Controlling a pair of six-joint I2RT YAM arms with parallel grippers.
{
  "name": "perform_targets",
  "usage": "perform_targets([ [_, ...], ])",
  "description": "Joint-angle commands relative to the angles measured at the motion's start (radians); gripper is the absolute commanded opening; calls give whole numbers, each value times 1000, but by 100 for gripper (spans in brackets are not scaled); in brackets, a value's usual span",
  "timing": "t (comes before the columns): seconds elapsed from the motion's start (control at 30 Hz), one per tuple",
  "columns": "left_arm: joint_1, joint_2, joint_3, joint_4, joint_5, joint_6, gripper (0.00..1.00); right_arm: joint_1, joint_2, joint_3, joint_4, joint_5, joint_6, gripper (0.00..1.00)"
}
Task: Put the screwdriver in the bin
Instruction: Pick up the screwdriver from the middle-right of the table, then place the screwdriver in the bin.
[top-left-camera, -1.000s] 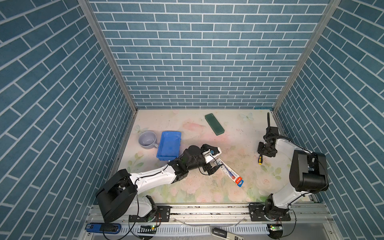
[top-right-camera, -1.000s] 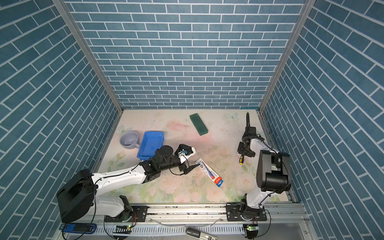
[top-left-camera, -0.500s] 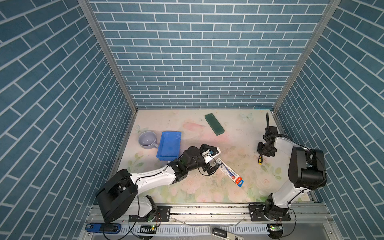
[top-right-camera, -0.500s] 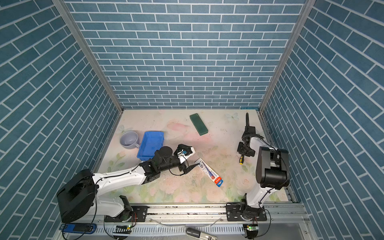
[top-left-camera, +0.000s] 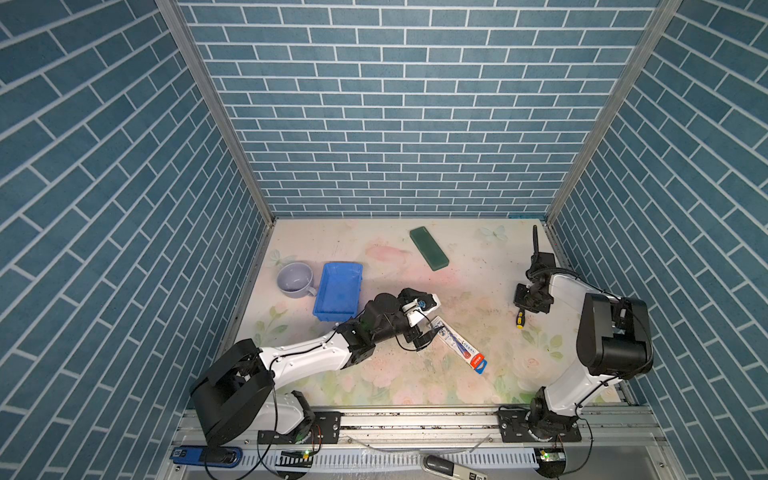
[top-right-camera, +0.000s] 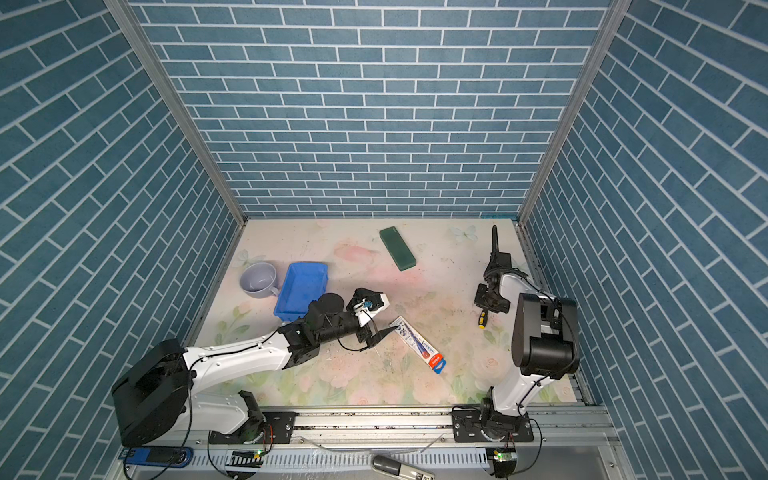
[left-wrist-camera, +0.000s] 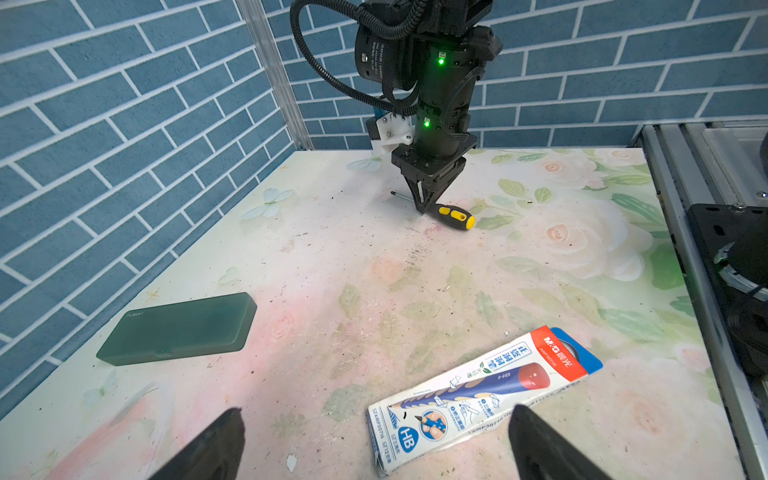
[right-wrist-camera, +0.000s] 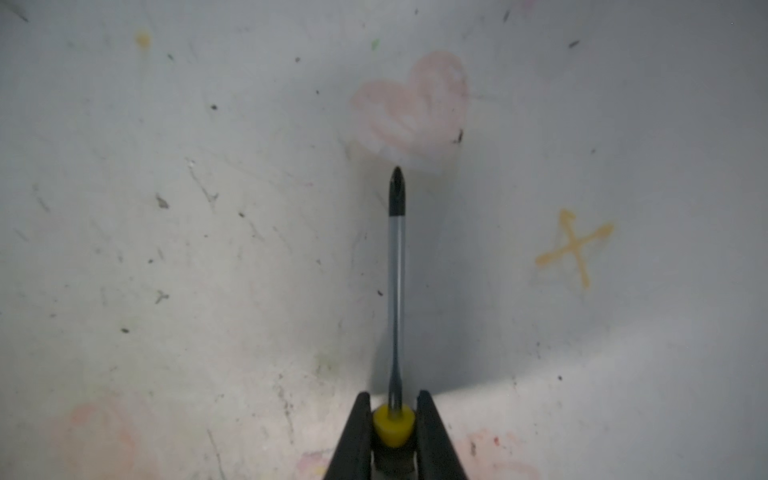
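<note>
Two arms are in view, but only the right one works on the task. The right gripper (right-wrist-camera: 393, 397) is pressed together on the screwdriver (right-wrist-camera: 396, 286). It pinches the yellow front end of the handle, where the shaft begins, and the shaft points straight out ahead of the fingers (right-wrist-camera: 360, 428).

In the left wrist view this gripper stands almost upright over the tool. As far as we can tell, the screwdriver rests flat on the table (left-wrist-camera: 374, 270), near its right edge.

The bin (top-left-camera: 340, 266) is on the left side of the table, just beside the mug (top-left-camera: 294, 280) and well apart from the screwdriver. We see nothing inside it.

The left gripper (left-wrist-camera: 376, 436) is spread wide and holds nothing. It hovers above one end of the box (left-wrist-camera: 482, 395), between the bin and the screwdriver.

We judge that the grasp is made and the lift is not yet done, so most of the task remains.

The next move calls for a straight lift, then a long carry to the left, over the box and clear of the left arm. The release should come only when the tool is above the bin.

The bin may be far for the right arm, so a handover to the open left gripper seems possible to us.

Because the pinch sits at one end of the handle, the handle may swing down during the lift. A slow rise would be safer.
</note>
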Motion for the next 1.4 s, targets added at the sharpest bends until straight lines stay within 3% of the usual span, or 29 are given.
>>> perform_targets([
  [0.0, -5, -22, -10, 17, -17, -38, 100, -1, -76, -22, 24, -30, -39, 11],
  [0.27, 26, 29, -26, 221, 48, -250, 100, 26, -245, -85, 142, -125, -46, 11],
  [0.53, 52, 128, 7, 363, 136, -481, 100, 140, -399, -116, 311, -138, -61, 8],
  [0.9, 54, 178, 91, 355, 130, -601, 100, 321, -477, -150, 622, -359, -46, 8],
  [1.17, 58, 250, 145, 484, 146, -665, 99, 373, -468, -223, 936, -499, 120, 10],
  [1.37, 83, 338, 204, 579, 139, -718, 91, 390, -447, -261, 1096, -583, 227, 9],
])
